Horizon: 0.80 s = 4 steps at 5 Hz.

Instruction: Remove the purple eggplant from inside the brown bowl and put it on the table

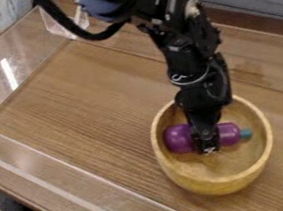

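Inside the brown bowl (pixel 222 166), purple eggplant (pixel 190 137) lying crosswise, claw (pixel 208 148) pinched shut around its middle.

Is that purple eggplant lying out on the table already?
No, the purple eggplant lies inside the brown bowl, with the end effector closed on it.
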Available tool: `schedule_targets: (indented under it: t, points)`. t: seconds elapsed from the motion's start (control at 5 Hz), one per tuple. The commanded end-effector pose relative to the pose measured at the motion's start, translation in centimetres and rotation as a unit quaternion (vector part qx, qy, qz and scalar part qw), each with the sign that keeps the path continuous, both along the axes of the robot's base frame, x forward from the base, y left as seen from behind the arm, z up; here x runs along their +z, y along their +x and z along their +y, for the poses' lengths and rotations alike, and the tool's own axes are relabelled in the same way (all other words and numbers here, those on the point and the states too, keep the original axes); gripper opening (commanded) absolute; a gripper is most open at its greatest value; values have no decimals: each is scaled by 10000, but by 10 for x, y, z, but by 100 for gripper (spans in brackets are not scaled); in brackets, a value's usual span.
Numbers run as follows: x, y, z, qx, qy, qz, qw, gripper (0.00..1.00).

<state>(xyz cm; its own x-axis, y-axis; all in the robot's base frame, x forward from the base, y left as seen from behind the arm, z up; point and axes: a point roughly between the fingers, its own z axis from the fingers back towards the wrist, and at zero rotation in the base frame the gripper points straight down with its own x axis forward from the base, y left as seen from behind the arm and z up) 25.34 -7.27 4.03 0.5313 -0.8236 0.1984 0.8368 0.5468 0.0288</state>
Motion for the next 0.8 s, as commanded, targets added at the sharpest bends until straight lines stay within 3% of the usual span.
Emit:
schedule_targets:
  t: [0.0,0.2,0.6]
  points:
    - [19,11,-3,-94,-21,-177,9998,0]
    - [29,15,-4,-171,-16,-178,9997,0]
    - [23,18,-24,-199,-8,-168,9997,0]
